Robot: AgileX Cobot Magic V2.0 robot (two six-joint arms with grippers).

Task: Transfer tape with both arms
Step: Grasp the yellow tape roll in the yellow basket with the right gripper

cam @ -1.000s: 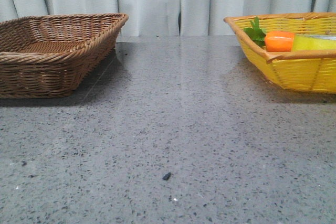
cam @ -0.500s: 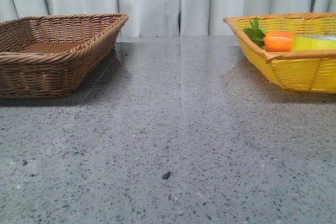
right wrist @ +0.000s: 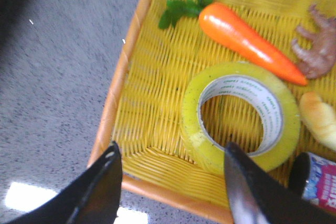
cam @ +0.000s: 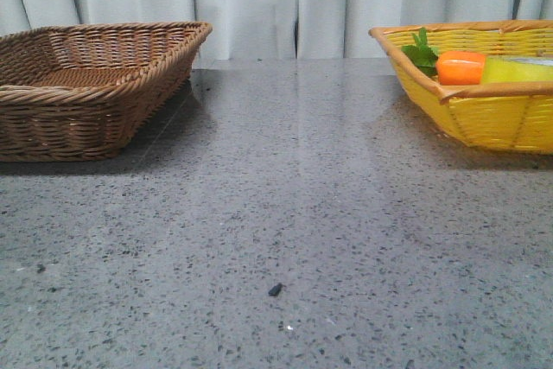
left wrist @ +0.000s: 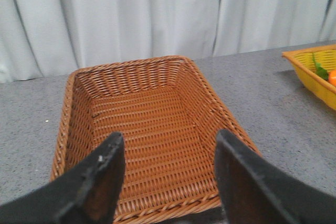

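The wide roll of glossy yellow packing tape (right wrist: 240, 117) lies flat on the floor of the woven yellow wicker basket (right wrist: 137, 129), near its front rim, with the white core ring facing up. An orange plastic carrot (right wrist: 247, 40) with green leaves lies just beyond it, a knobbly ginger root (right wrist: 319, 51) to one side, and a small labelled can (right wrist: 315, 182) close by.

The right gripper (right wrist: 170, 187) hangs above the basket's near edge, its dark fingers spread wide apart and holding nothing. The left gripper (left wrist: 168, 182) hovers over the empty brown wicker basket (left wrist: 73, 103), its fingers likewise parted and empty. Both baskets sit well apart on the grey speckled tabletop (cam: 285, 213).

The roll looks light and stiff, though its glossy outer band is probably slippery. The surest hold seems to be across the wall of the ring, one finger inside the core and one outside, on the side away from the carrot.
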